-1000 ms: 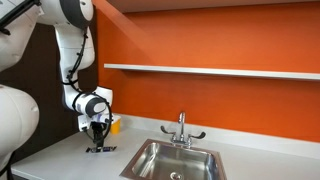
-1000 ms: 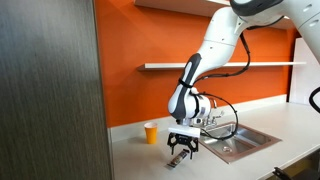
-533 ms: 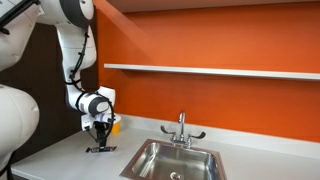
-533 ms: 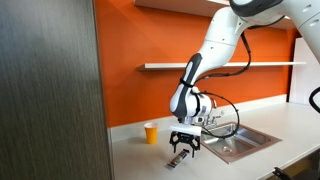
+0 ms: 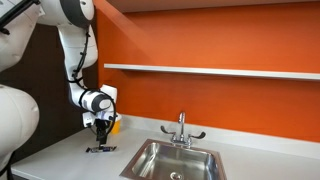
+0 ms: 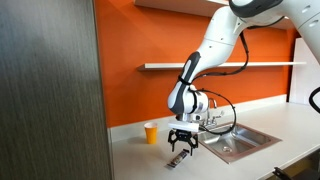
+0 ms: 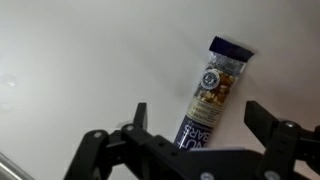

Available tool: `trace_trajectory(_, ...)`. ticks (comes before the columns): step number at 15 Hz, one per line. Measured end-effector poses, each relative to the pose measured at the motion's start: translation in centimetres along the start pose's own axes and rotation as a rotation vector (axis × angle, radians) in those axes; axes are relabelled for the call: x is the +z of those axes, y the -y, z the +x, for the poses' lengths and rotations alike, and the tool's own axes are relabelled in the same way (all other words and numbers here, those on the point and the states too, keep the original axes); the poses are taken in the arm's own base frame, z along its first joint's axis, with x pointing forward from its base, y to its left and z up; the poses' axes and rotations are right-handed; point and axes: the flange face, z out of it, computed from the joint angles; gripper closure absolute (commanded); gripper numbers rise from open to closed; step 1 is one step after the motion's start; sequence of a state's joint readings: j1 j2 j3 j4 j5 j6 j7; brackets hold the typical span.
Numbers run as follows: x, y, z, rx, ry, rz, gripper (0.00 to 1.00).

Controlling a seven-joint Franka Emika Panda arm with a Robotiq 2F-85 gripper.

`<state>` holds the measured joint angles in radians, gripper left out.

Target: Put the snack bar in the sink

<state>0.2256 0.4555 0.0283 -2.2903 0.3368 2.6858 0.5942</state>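
Note:
The snack bar [image 7: 212,85], a dark blue wrapper with a nut picture, lies flat on the white counter. It shows as a thin dark strip in both exterior views [image 5: 100,149] [image 6: 176,159]. My gripper [image 7: 200,118] is open and empty, hovering just above the bar with one finger on each side of its near end. The gripper also shows in both exterior views [image 5: 100,127] [image 6: 182,142]. The stainless steel sink [image 5: 150,150] [image 6: 245,141] is set in the counter beside the bar, with a chrome faucet [image 5: 182,128] behind it.
A small orange-yellow cup [image 5: 115,124] [image 6: 151,133] stands on the counter near the orange wall behind the gripper. A white shelf [image 5: 210,70] runs along the wall above. A dark cabinet panel [image 6: 50,90] stands at one end of the counter.
My gripper has risen a little above the counter, still open. The snack bar has stayed in place on the counter.

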Motion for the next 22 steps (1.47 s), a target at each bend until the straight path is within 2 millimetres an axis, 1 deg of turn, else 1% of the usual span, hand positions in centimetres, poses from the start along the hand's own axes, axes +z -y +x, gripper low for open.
trace_trajectory(6, 0.4, 0.8, 0.7, 0.001, 0.041, -0.021, 0.00)
trace_trajectory(14, 1.5, 0.9, 1.8, 0.014, 0.084, -0.051, 0.00)
trace_trajectory(22, 2.7, 1.6, 3.4, 0.020, 0.102, -0.069, 0.00)
